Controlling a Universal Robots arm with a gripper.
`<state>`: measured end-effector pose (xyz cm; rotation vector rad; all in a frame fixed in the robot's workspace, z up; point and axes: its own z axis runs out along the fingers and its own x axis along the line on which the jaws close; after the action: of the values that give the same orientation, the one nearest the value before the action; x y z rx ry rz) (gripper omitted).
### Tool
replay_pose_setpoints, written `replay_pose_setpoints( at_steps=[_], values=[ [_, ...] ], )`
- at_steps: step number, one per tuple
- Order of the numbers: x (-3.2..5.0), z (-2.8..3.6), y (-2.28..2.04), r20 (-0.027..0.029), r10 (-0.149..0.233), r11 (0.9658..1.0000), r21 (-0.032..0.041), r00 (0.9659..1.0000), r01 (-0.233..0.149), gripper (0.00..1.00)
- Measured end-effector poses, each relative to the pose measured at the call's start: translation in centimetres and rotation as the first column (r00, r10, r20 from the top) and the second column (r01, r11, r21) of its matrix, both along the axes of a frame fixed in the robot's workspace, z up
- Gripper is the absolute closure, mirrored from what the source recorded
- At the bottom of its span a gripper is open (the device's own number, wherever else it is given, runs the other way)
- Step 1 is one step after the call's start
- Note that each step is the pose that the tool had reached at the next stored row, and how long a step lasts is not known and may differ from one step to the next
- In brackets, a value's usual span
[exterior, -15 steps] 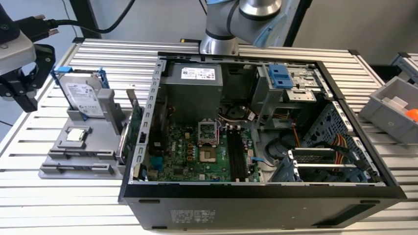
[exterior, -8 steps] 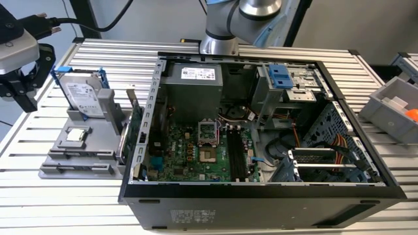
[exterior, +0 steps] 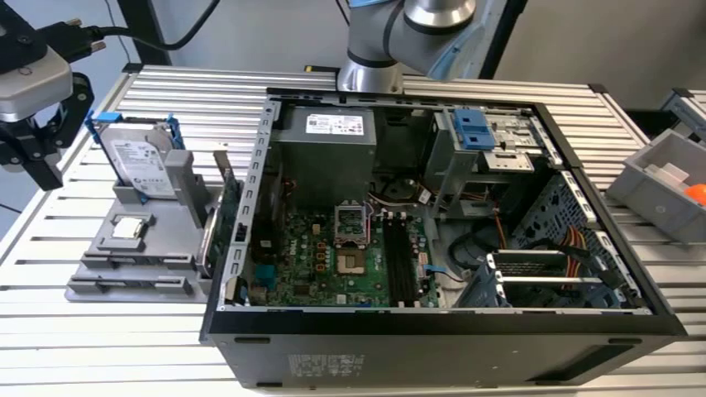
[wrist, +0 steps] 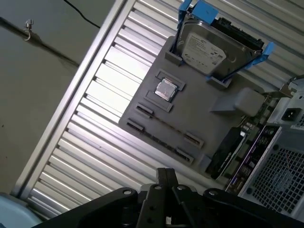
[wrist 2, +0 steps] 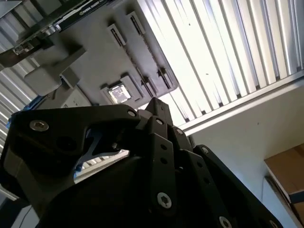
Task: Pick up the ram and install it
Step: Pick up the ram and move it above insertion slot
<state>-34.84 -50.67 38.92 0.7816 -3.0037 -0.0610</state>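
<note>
Near the grey holder (wrist: pixel 202 121) carrying hard drive (wrist: pixel 209 45) and processor (wrist: pixel 166 89), the tool (wrist: pixel 166 172) hangs clenched, empty.

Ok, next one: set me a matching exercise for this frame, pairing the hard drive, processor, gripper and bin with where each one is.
Things:
1. hard drive
2. processor
3. gripper
4. bin

Places:
A. at the exterior view's right edge, with something orange inside
B. lying flat in a square recess of the grey holder
C. at the exterior view's left edge, left of the holder
D. standing on edge in the holder

Pairs: 1-D, 2-B, 3-C, 4-A
</note>
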Motion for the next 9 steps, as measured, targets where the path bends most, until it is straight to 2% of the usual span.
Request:
replay_pose_setpoints(
  at_steps=[9],
  values=[
    [0.0,0.0,0.0,0.0,0.072,0.9974,-0.0003,0.9974,-0.072,1.0]
  ],
)
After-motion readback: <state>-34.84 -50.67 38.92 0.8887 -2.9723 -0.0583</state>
